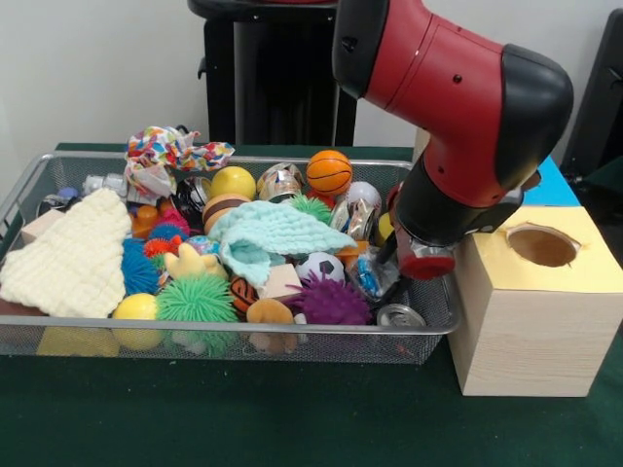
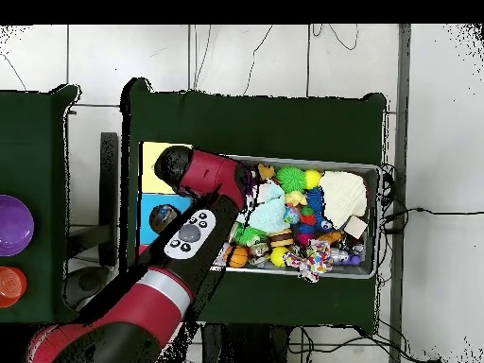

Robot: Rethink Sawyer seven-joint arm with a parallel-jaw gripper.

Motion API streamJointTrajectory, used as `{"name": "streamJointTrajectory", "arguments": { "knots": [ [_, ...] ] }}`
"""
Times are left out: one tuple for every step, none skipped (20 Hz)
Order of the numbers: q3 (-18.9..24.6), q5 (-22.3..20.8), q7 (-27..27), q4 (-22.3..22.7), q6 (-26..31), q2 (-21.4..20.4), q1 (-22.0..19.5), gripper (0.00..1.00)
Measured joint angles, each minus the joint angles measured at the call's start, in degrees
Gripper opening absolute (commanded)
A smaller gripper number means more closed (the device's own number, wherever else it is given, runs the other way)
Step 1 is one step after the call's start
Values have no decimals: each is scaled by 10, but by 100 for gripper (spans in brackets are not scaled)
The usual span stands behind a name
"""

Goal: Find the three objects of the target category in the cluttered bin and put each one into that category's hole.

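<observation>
A red and black Sawyer arm [image 1: 458, 107] leans over the right end of a wire mesh bin [image 1: 224, 336] crammed with toys and cloths on a green-covered table [image 1: 292, 418]. The gripper [image 1: 425, 261] hangs low at the bin's right edge, its red-rimmed end showing just above the rim; whether its fingers are apart or together cannot be told from either view, nor whether it holds anything.

Just beside the gripper, outside the bin, stands a pale wooden box [image 1: 531, 331] with a yellow top and a round hole [image 1: 542, 246] cut in it. A blue-topped section [image 1: 551, 185] lies behind the arm. Seen from overhead, the arm's elbow [image 2: 194, 173] covers part of the yellow panel [image 2: 148, 170], with the blue panel [image 2: 159, 216] next to it.

Directly below the gripper sits a small metal can [image 1: 400, 316], and just inward from it a purple spiky ball [image 1: 331, 302], a miniature soccer ball [image 1: 319, 267] and a crinkled foil wrapper [image 1: 358, 209]. Farther along the bin are a mint-green knitted cloth [image 1: 268, 233], a toy basketball [image 1: 329, 171], a yellow ball [image 1: 232, 182] and a green spiky ball [image 1: 198, 300]. Well away from the gripper, at the bin's opposite end, lie a cream waffle-knit cloth [image 1: 68, 258] and a multicoloured patterned fabric [image 1: 165, 156].
</observation>
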Motion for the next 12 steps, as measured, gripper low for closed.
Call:
{"name": "streamJointTrajectory", "arguments": {
  "knots": [
    [-2,0,0,-2,6,1,0,100],
    [-7,-1,0,-11,27,5,0,100],
    [-11,-4,0,-18,49,7,-1,100],
    [-14,-6,0,-21,65,8,-2,100],
    [-16,-7,0,-25,81,9,-2,100],
    [-19,-10,0,-29,102,8,-3,100],
    [-22,-12,0,-33,129,8,-4,100],
    [-26,-16,0,-43,185,6,-7,100],
    [-28,-17,0,-47,205,6,-7,100],
    [-29,-17,0,-49,219,5,-7,100],
    [-32,-18,0,-53,253,5,-7,100],
    [-34,-18,0,-53,268,4,-7,100]
  ]
}}
